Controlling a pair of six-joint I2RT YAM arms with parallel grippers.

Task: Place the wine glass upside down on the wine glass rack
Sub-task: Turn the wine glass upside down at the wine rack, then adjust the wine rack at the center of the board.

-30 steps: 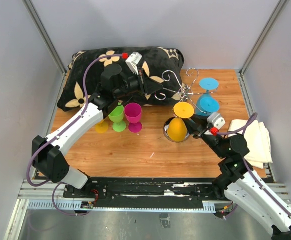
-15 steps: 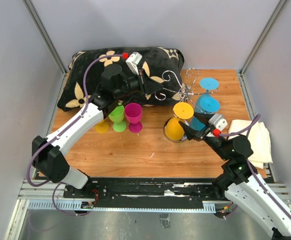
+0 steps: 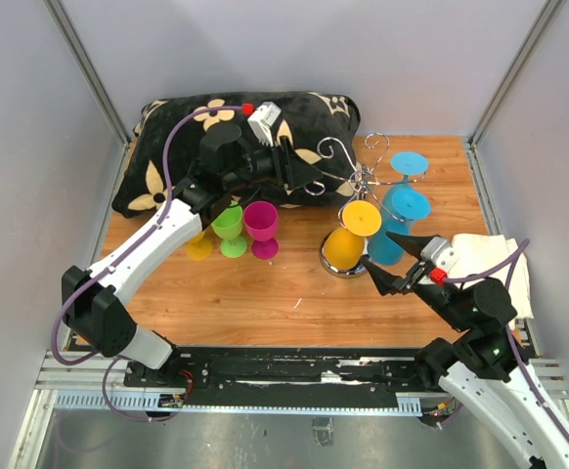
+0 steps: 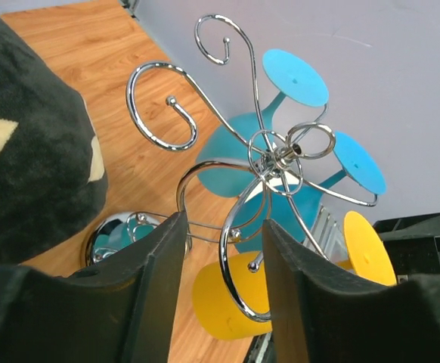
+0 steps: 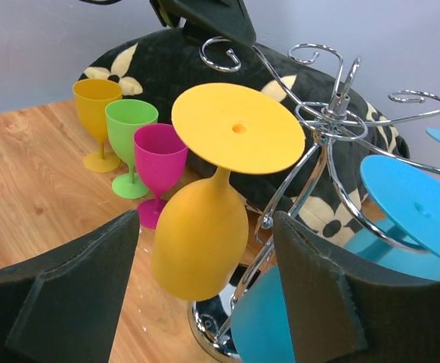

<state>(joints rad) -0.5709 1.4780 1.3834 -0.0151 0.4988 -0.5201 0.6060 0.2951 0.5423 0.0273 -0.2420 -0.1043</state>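
Wooden table (image 3: 294,293) inside a grey-walled cell; black pillow (image 3: 167,147) with cream flowers lies behind and to the left of the wine glass rack (image 3: 360,181).

Rack: chrome, upright on its round mirrored base, scroll arms radiating from the top of the stem.

Orange wine glass (image 3: 345,249): hangs upside down on the near-left scroll arm of the rack. Foot is uppermost, the stem is caught in the wire, and the bowl hangs mouth-down and tilted, just above the rack's base. Neither gripper touches it.

Two blue glasses (image 3: 405,203) hang inverted on the rack's right and near-right arms.

Left gripper (image 3: 314,178): at the rack's left side, level with the scroll arms. Jaws stand apart, and the left wrist view shows one chrome scroll running through the gap between them. Cannot tell whether the wire touches either finger; it is not pinched.

Right gripper (image 3: 377,251): just near-right of the rack, jaws spread wide and holding nothing. The right wrist view frames the orange glass between the two fingers, but with clear space to it.

Left of the rack, upright on the table: magenta glass (image 3: 262,225), green glass (image 3: 229,225) and yellow glass (image 3: 199,246), close together, the yellow one partly under the left arm.

Right of the rack: folded white cloth (image 3: 490,259) at the table edge.
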